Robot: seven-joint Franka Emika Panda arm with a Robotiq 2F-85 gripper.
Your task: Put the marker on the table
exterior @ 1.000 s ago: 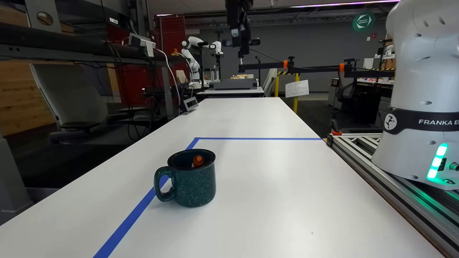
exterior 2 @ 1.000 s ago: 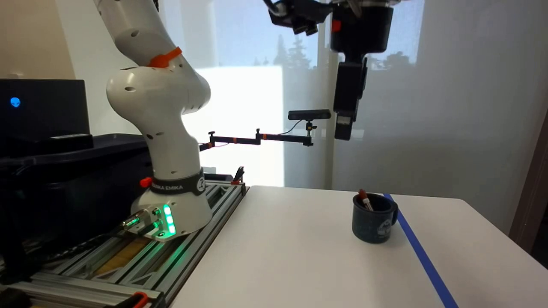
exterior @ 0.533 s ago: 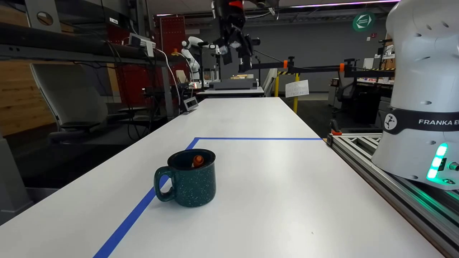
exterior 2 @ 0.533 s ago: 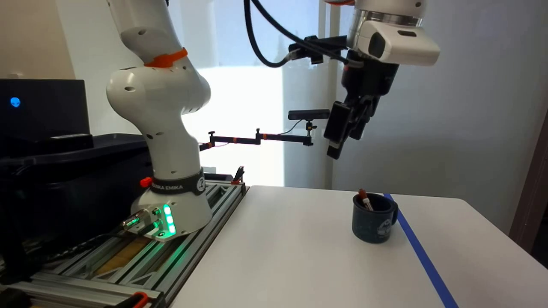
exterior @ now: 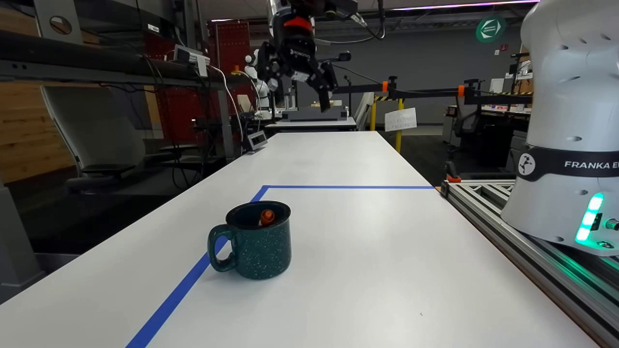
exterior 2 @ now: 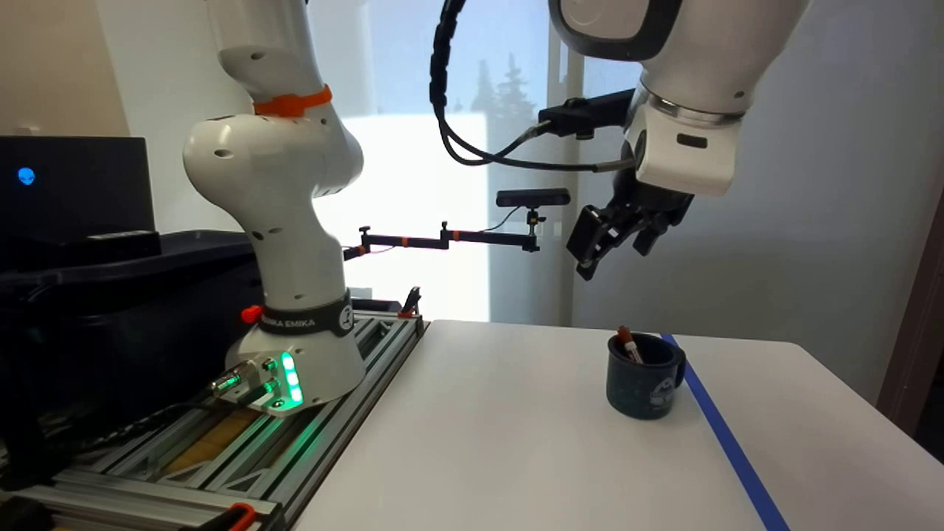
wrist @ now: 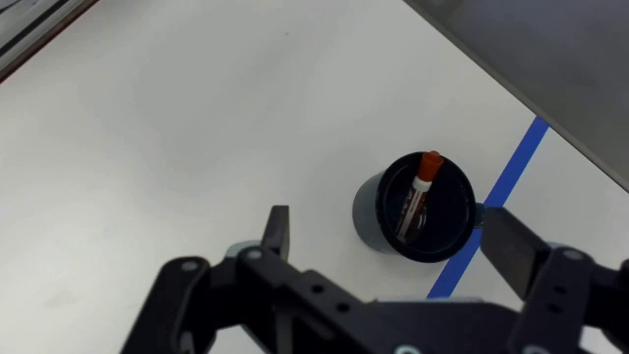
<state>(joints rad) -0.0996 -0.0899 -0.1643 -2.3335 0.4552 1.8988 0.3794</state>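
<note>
The marker (wrist: 427, 169) has an orange-red cap, a white band and a dark labelled body. It leans inside the dark teal mug (wrist: 367, 216), cap up at the rim. It also shows in both exterior views (exterior: 267, 217) (exterior 2: 626, 339). The mug stands upright on the white table (exterior 2: 472, 442), its handle over the blue tape. My gripper (wrist: 388, 216) (exterior 2: 615, 258) is open and empty. In an exterior view it is tilted in the air above the mug. In the wrist view the mug shows between the fingers, apart from them in depth. The marker's lower end is partly in shadow.
Blue tape (exterior: 180, 295) runs along the table and across it. The robot's base (exterior 2: 299, 369) stands on a metal rail frame (exterior: 488, 232) beside the table. A camera on a black boom (exterior 2: 532, 198) stands behind. A small grey device (exterior: 257, 140) sits at the far table edge.
My gripper has come lower, tilted and turned, so its two spread fingers now show apart in the exterior views. The mug and marker have not moved.
</note>
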